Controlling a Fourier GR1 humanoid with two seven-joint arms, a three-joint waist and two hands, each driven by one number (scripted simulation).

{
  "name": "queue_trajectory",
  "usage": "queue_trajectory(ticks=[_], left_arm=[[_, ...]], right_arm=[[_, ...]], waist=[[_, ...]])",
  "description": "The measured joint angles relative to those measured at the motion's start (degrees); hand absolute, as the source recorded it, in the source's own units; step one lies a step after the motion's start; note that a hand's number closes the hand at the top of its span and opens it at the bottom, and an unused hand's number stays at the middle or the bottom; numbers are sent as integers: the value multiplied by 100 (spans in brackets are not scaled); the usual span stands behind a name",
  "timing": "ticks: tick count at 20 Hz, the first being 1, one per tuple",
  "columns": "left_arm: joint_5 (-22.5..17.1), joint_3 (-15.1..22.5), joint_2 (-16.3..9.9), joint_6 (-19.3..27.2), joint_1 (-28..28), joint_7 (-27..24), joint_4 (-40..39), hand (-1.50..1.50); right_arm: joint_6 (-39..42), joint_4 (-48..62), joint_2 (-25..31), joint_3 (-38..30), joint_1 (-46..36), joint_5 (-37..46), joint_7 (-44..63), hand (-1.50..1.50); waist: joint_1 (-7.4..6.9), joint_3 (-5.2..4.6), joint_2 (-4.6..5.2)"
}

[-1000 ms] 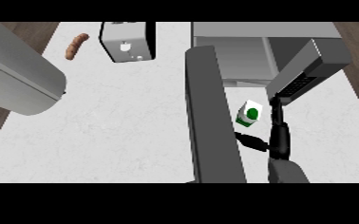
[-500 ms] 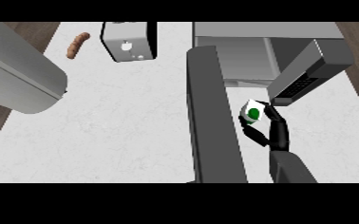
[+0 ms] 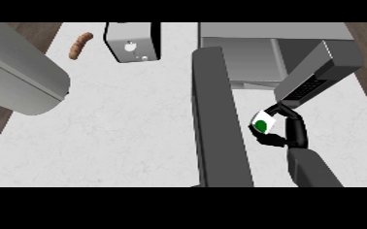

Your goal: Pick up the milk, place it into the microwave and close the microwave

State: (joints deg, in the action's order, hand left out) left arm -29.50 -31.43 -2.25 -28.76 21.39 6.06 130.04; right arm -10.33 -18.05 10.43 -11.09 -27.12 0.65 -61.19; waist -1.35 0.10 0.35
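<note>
The milk (image 3: 263, 122) is a small white carton with a green dot, just right of the microwave's open door (image 3: 219, 116), a long dark slab. My right hand (image 3: 290, 132) is shut on the carton from its right side, thumb and fingers curled round it, and the carton leans a little. The microwave (image 3: 272, 31) stands at the back right, its grey cavity (image 3: 247, 63) open beyond the carton. A dark keypad panel (image 3: 307, 86) sits just behind my hand. My left hand does not show; only a broad grey forearm (image 3: 28, 77) fills the left edge.
A silver toaster (image 3: 133, 41) stands at the back centre, with a brown sausage (image 3: 80, 45) to its left. Pale counter (image 3: 122, 136) spreads left of the door. The door slab divides the counter from the strip holding my right arm.
My right hand closed round the milk, which was standing free a second ago. The carton has since shifted slightly right and toward me and now tilts.
</note>
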Motion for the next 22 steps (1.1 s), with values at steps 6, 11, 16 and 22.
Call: queue_trajectory(ticks=[6,11,16,22], left_arm=[[-58,-75,-1,-101,-21,-65,-116,-150],[-64,-99,21,-69,-29,-23,-133,-150],[-137,-254,-6,-102,20,-1,-195,-150],[-77,-362,83,-334,84,-132,-336,-150]], right_arm=[[639,92,209,147,-14,125,-167,150],[1304,-212,169,366,25,160,-82,150],[1545,-943,7,589,103,157,248,150],[1287,-2059,-222,777,219,180,896,150]], waist=[[4,3,2],[67,-4,-26],[121,-11,-52],[123,-13,-53]])
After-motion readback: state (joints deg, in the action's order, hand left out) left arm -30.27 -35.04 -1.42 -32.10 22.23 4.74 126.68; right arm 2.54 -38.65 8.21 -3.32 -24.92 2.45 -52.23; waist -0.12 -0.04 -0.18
